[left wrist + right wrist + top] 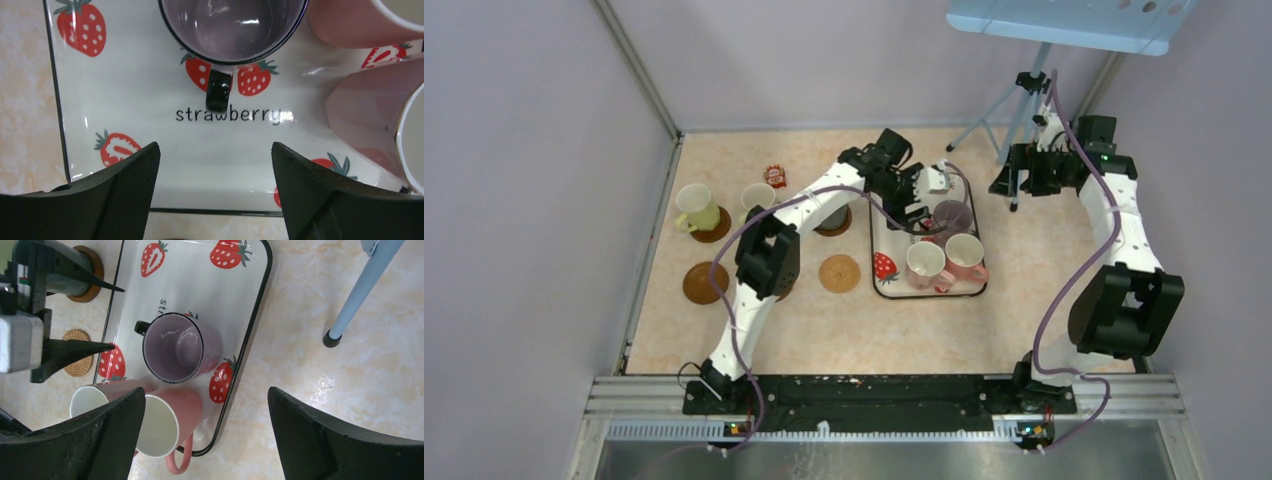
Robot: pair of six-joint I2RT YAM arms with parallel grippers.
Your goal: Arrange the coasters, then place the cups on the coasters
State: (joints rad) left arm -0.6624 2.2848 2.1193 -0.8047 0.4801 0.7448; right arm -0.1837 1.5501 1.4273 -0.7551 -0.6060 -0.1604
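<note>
Beige tabletop (1024,260) holds the strawberry tray (125,90) bearing the purple cup (232,25); the left gripper (215,146) hangs open, empty, before its handle (219,91), likely aligned to carry it to a bare coaster (839,273) left of the tray; right gripper (206,390) open, right of the tray.

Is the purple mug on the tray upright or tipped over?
Upright: the purple mug stands on the strawberry tray, mouth up, handle at its side, and its inside looks empty.
</note>
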